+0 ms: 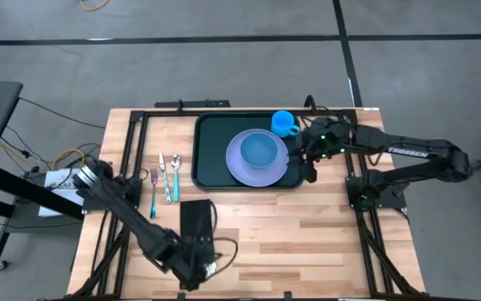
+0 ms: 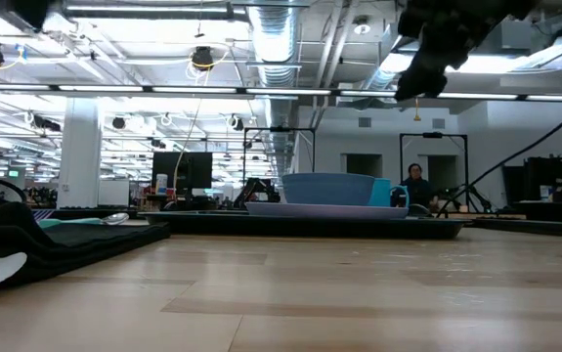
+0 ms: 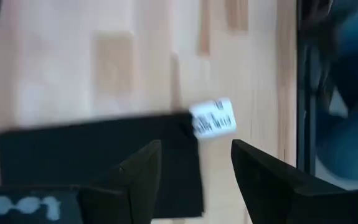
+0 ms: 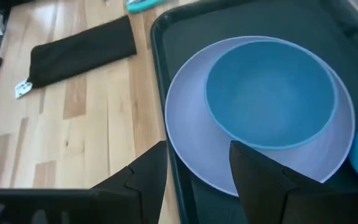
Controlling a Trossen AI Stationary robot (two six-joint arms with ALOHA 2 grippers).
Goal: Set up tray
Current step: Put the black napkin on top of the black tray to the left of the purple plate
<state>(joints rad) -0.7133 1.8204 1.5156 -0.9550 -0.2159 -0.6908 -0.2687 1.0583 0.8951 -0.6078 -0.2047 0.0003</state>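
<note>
The dark tray (image 1: 211, 150) lies at the table's far middle. On it rests a lavender plate (image 1: 242, 167) carrying a blue bowl (image 1: 261, 149); a blue cup (image 1: 283, 123) stands in the tray's far right corner. A narrow black napkin (image 1: 197, 219) lies flat near of the tray, white tag (image 3: 213, 118) at its near end. My left gripper (image 1: 200, 253) hovers open over that end (image 3: 196, 168). My right gripper (image 1: 307, 163) is open and raised above the tray's right side, over the plate's rim (image 4: 197, 168), high in the low view (image 2: 437, 49).
A fork (image 1: 155, 188), knife (image 1: 163, 171) and teal-handled spoon (image 1: 175, 177) lie side by side on the wood left of the tray. Bare wood stretches over the near right of the table (image 1: 307, 242). A person (image 2: 417, 186) sits far back in the room.
</note>
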